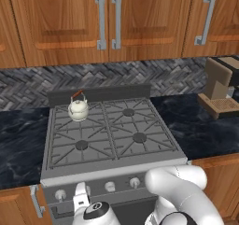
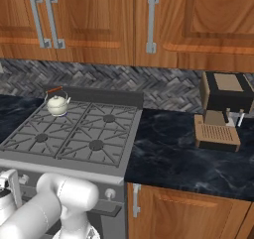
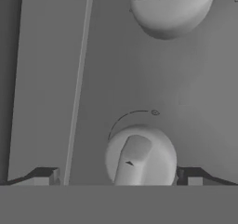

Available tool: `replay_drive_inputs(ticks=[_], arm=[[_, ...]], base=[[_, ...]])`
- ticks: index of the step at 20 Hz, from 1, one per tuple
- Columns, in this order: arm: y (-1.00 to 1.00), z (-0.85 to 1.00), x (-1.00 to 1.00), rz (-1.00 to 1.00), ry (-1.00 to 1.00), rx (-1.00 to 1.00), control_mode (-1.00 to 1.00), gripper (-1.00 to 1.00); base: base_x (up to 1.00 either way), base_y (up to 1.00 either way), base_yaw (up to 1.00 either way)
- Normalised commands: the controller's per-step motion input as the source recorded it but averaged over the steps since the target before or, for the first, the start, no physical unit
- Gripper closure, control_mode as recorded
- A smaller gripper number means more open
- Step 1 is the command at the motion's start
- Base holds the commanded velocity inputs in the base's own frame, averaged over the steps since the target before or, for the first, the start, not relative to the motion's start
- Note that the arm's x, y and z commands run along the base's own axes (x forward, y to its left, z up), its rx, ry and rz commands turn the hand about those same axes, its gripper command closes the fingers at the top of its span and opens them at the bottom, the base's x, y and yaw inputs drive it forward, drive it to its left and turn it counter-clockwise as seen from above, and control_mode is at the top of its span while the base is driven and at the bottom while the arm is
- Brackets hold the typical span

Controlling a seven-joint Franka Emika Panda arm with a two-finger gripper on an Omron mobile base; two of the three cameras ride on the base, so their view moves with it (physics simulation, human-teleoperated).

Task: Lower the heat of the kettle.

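The cream-white kettle (image 1: 78, 109) (image 2: 57, 104) with its reddish-brown arched handle sits on the rear-left burner of the grey stove (image 1: 112, 165). My gripper (image 3: 117, 176) is down at the stove's front panel, pointing straight at a round white knob (image 3: 140, 156). The knob lies between the two dark fingertips (image 3: 45, 176), closer to the right one. The jaws stand wide and open, with a clear gap on the left side. In the left base view the hand (image 1: 80, 198) covers the panel between the leftmost knob (image 1: 60, 194) and the middle knob (image 1: 110, 186).
Another knob (image 3: 169, 11) shows at the top of the hand view. A brown coffee machine (image 1: 220, 91) (image 2: 222, 111) stands on the dark marble counter (image 2: 183, 153) right of the stove. Wooden cabinets hang above.
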Motion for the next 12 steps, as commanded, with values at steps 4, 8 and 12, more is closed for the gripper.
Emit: replay_drive_inputs(ticks=[4,8,12], arm=[[-0.01,0.00,0.12,0.01,-0.04,0.02,-1.00,-1.00],[-0.02,0.00,0.20,0.01,-0.08,0.03,-1.00,-1.00],[-0.01,0.00,0.22,0.00,-0.10,0.04,-1.00,-1.00]], base=[[0.00,0.00,0.00],[0.00,0.00,0.00],[0.00,0.00,0.00]])
